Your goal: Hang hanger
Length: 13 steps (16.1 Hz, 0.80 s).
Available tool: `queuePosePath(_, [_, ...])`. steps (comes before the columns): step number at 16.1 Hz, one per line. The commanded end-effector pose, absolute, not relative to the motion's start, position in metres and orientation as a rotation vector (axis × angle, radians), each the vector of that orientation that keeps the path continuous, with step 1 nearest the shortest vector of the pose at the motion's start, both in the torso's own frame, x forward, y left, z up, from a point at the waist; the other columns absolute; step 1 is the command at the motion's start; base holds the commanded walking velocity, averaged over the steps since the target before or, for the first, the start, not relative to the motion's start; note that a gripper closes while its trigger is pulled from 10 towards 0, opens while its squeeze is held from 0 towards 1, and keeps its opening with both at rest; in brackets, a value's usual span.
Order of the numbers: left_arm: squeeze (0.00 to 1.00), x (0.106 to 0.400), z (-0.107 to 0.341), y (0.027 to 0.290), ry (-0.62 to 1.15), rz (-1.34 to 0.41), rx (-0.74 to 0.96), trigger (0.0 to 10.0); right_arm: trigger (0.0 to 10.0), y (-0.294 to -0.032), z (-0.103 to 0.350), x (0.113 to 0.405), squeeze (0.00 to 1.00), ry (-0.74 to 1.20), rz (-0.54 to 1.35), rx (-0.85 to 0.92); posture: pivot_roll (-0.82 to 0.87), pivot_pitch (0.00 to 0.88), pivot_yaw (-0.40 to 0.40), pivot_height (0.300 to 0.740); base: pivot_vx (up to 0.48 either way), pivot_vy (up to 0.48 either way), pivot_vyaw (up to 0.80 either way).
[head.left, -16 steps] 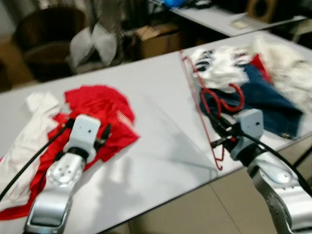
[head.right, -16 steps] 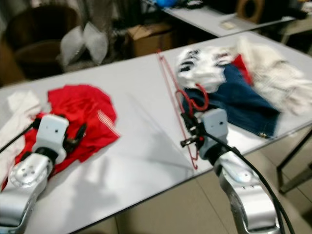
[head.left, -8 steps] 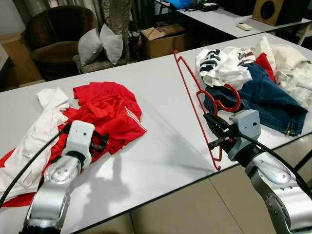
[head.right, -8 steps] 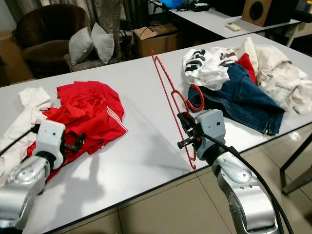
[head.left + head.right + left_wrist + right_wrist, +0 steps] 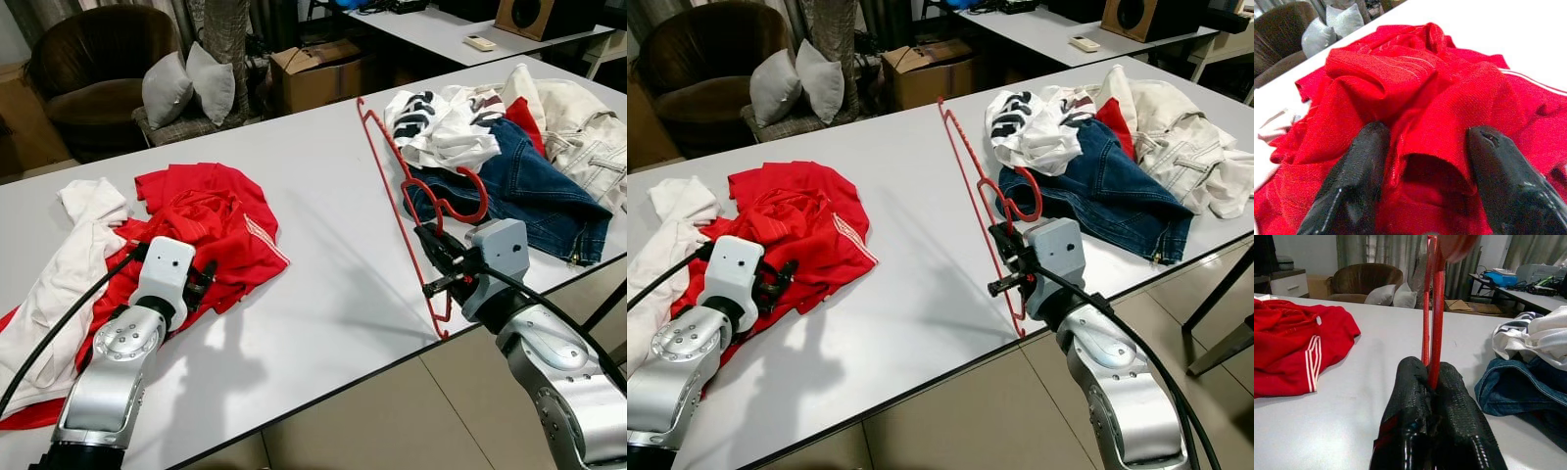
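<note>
The right gripper (image 5: 428, 242) is squeezed tight on the red hanger (image 5: 392, 184). The left gripper (image 5: 1422, 161) is wide open around the red shirt (image 5: 211, 220).

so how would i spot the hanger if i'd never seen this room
Look at the long white table and go to its right half, beside the pile with the blue jeans. The hanger is the thin red frame with a curled hook, pinched between the fingers of the right gripper. Everything else red here is soft cloth, like the red shirt under the left gripper.
</note>
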<state>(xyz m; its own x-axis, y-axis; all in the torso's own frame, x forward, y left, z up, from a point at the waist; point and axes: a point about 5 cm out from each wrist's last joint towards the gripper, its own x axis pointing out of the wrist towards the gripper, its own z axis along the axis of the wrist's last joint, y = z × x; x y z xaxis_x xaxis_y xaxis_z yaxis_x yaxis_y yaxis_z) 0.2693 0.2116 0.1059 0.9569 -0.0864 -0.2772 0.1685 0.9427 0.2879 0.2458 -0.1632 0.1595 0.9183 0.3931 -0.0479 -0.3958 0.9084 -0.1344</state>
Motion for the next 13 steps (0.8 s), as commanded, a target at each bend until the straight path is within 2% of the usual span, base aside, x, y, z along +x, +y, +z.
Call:
queuePosePath(1, [0.0,0.268,0.1043,0.2145,0.273,-0.13,0.344,0.0,10.0,-0.1613,0.1634,0.2462,0.0,-0.005,0.407,-0.15,-0.2,0.0,0.101,0.74,0.0,0.0,0.0])
queuePosePath(13, [0.0,0.2679,0.1042,0.215,0.243,-0.151,0.358,0.0,10.0,-0.1605,0.1615,0.249,0.0,-0.002,0.402,-0.139,-0.19,0.0,0.089,0.74,0.0,0.0,0.0])
